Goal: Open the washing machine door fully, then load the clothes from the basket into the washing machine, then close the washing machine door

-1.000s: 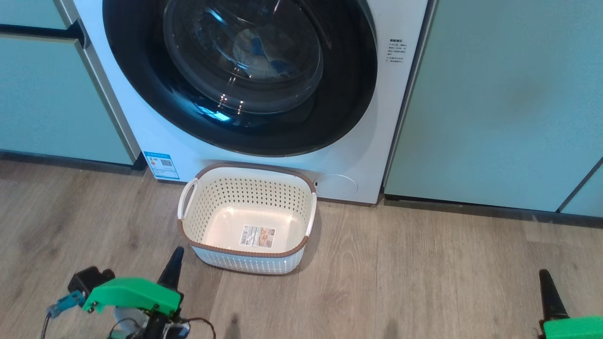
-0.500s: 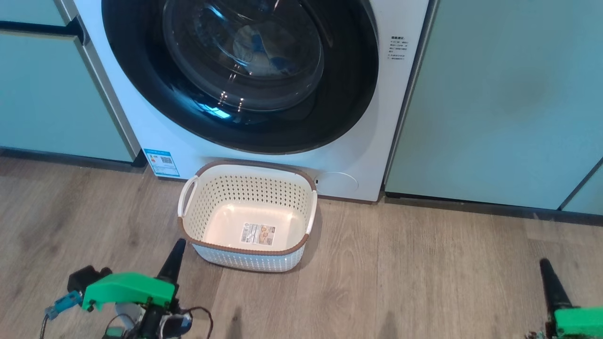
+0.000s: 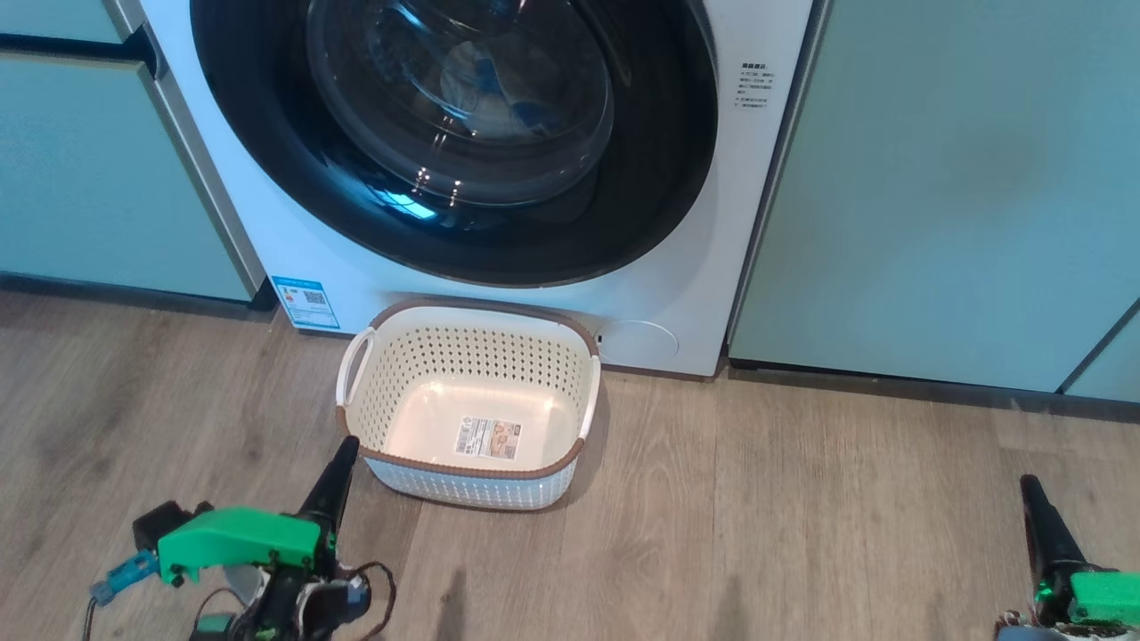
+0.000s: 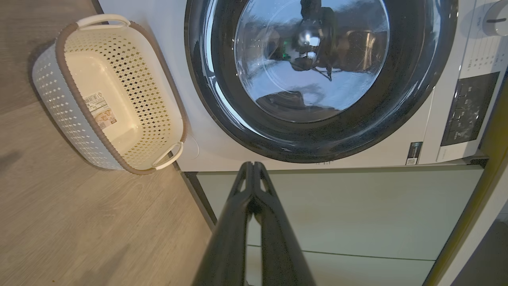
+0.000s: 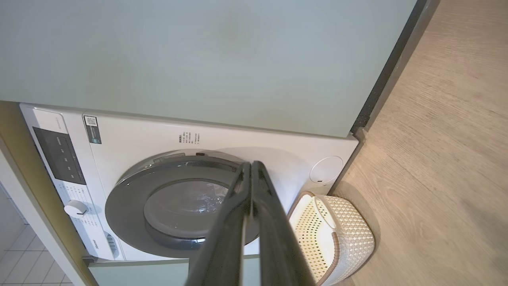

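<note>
- While both of them are pinched together and empty, my left claw [image 3: 344, 448] points just beside the basket [image 3: 472, 468], at its near-left corner.
- My right claw [image 3: 1031, 485] sits well apart, rightward.
- Behind the basket, the washing machine door [image 3: 267, 142] is closed.

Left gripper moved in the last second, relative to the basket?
Yes. The left gripper has edged forward, its tip closer to the near-left corner of the basket.
</note>
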